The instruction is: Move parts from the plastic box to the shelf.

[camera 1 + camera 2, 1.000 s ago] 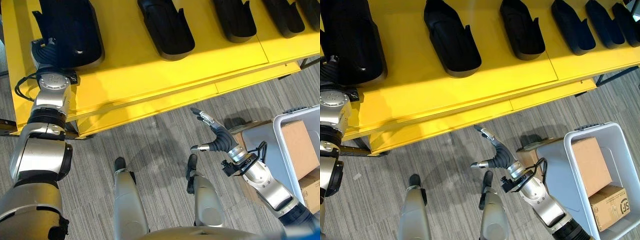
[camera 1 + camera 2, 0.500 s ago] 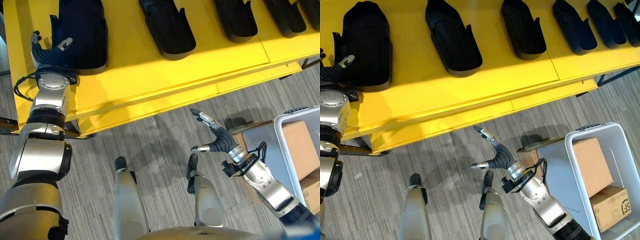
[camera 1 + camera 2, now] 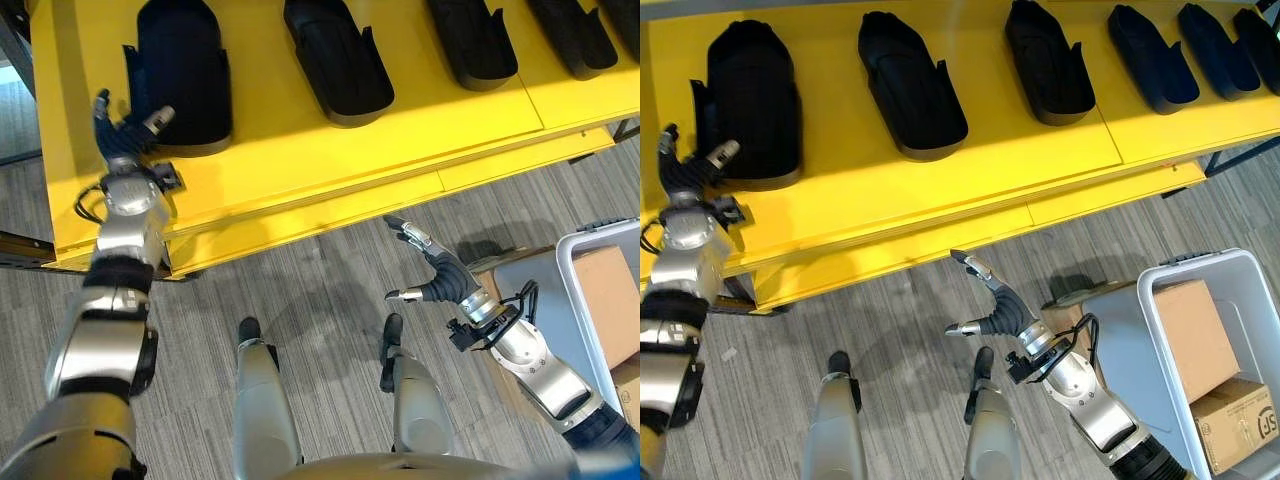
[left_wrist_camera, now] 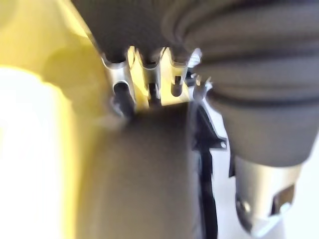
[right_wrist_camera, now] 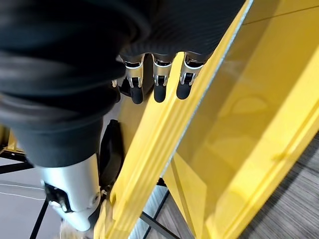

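We log the yellow shelf (image 3: pixel 940 190) spanning the scene from 9 to 2 o'clock. Six black moulded parts lie on it in a row; the leftmost part (image 3: pixel 752 105) sits at 10 o'clock, the next part (image 3: pixel 912 85) at 11 o'clock.

The grey plastic box (image 3: pixel 1160 330) stands on the floor at 4 o'clock. We see two cardboard cartons in it: a plain carton (image 3: pixel 1195 325) and, nearer the robot, a printed carton (image 3: pixel 1240 425).

The left hand (image 3: pixel 688 175) is at 9 o'clock, just beside the near end of the leftmost part, fingers spread and holding nothing. The right hand (image 3: pixel 1002 310) hangs over the floor at 5 o'clock, fingers extended, empty.
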You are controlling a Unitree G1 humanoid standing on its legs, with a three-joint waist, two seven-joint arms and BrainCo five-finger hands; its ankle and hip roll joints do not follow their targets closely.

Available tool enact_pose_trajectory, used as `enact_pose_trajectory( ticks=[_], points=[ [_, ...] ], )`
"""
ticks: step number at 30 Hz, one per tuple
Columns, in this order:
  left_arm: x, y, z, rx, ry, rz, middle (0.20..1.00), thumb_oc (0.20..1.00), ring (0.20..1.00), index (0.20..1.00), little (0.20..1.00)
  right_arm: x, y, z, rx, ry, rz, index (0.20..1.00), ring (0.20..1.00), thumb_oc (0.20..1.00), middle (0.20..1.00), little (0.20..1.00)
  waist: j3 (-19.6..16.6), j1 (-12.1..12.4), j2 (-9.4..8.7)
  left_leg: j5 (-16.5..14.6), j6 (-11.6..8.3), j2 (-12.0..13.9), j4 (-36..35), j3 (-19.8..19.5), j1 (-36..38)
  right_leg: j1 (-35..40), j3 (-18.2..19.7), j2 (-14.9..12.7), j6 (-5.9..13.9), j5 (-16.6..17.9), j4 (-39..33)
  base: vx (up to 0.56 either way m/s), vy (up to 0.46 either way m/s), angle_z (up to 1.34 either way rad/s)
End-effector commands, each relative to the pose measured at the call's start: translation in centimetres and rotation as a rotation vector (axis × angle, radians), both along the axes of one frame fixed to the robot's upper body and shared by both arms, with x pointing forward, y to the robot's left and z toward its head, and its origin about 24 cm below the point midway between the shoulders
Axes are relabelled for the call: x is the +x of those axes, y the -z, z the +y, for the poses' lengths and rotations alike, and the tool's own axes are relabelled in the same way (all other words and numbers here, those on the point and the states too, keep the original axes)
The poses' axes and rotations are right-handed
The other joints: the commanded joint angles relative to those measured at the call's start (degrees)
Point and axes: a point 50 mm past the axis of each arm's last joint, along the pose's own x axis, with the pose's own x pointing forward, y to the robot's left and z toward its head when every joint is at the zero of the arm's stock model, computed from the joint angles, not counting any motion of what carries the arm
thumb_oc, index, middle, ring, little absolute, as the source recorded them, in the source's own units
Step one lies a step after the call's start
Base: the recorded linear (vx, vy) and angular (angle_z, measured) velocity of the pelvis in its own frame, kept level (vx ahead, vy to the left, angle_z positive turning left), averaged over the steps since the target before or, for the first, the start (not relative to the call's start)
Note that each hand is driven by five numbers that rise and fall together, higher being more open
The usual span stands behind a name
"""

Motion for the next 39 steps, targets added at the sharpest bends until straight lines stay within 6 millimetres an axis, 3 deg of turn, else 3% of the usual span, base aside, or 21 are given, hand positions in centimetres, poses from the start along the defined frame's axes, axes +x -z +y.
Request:
enact_pose_trajectory(
  ticks=[1, 6, 13, 17, 22, 27, 32, 39],
  points=[
    [-0.5, 3.7, 0.7, -0.066, -0.043, 0.099, 1.0, 1.0, 1.0, 1.0, 1.0, 0.1, -2.3, -0.3, 0.059, 0.021, -0.113, 1.0, 1.0, 1.0, 1.0, 1.0, -0.5, 0.6, 0.25, 5.6, 1.54, -0.3, -7.1, 1.3, 4.1, 0.5, 3.2, -0.4, 0.16, -5.1, 12.0, 0.0, 0.0, 0.0],
    [-1.9, 8.3, -0.3, -0.099, -0.008, 0.217, 1.0, 1.0, 1.0, 1.0, 1.0, 0.2, -2.3, -0.5, 0.044, 0.032, -0.117, 1.0, 1.0, 1.0, 1.0, 1.0, -0.8, 1.0, 0.86, 5.6, 1.59, -0.4, -7.2, 1.2, 5.1, 1.4, 3.1, -0.6, 0.01, -5.4, 12.2, 0.0, 0.0, 0.0],
    [-2.2, 9.8, -0.7, -0.125, -0.009, 0.26, 1.0, 1.0, 1.0, 1.0, 1.0, 0.1, -2.4, -0.6, 0.033, 0.028, -0.123, 1.0, 1.0, 1.0, 1.0, 1.0, -0.6, 0.7, 0.9, 5.5, 1.6, -0.3, -7.0, 1.4, 5.4, 1.2, 3.4, -0.6, -0.06, -5.6, 12.7, 0.0, 0.0, 0.0],
    [-2.5, 9.5, -1.0, -0.11, -0.001, 0.226, 1.0, 1.0, 1.0, 1.0, 1.0, 0.0, -2.4, -0.8, 0.033, 0.039, -0.125, 1.0, 1.0, 1.0, 1.0, 1.0, -0.3, 0.9, 1.01, 5.5, 1.61, -0.3, -6.9, 1.3, 5.5, 1.3, 3.3, -0.7, -0.07, -5.6, 12.8, 0.0, 0.0, 0.0],
    [-5.3, 9.0, -2.7, 0.011, 0.077, 0.149, 1.0, 1.0, 1.0, 1.0, 1.0, 0.2, -2.5, -1.7, 0.025, 0.098, -0.144, 1.0, 1.0, 1.0, 1.0, 1.0, 0.1, 1.9, 1.54, 5.7, 1.79, -0.6, -7.6, 1.1, 6.0, 2.0, 3.1, -0.7, -0.09, -5.8, 12.6, 0.0, 0.0, 0.0],
    [-9.4, 8.9, -3.5, 0.213, 0.199, 0.169, 1.0, 1.0, 1.0, 1.0, 1.0, 0.5, -2.9, -2.7, 0.015, 0.158, -0.179, 1.0, 1.0, 1.0, 1.0, 1.0, 0.4, 3.4, 2.35, 5.8, 2.02, -0.8, -8.1, 0.9, 6.6, 2.8, 2.7, -0.9, -0.05, -6.0, 12.7, 0.0, 0.0, 0.0],
    [-12.0, 9.4, -4.9, 0.234, 0.348, 0.192, 1.0, 1.0, 1.0, 1.0, 1.0, 0.8, -3.1, -2.6, 0.012, 0.162, -0.194, 1.0, 1.0, 1.0, 1.0, 1.0, 0.1, 4.5, 3.18, 6.4, 2.16, -0.8, -9.9, 0.7, 8.7, 4.6, 2.0, -1.3, 0.12, -6.0, 12.0, 0.0, -0.03, 0.07],
    [-12.1, 8.9, -7.1, 0.13, 0.478, 0.115, 1.0, 1.0, 1.0, 1.0, 1.0, 0.9, -2.6, -2.5, 0.022, 0.168, -0.175, 1.0, 1.0, 1.0, 1.0, 1.0, -1.7, 4.9, 3.97, 8.5, 1.6, -0.4, -13.8, 0.3, 12.3, 7.6, 0.8, -1.1, 0.11, -6.0, 10.3, 0.01, -0.042, 0.06]
  ],
)
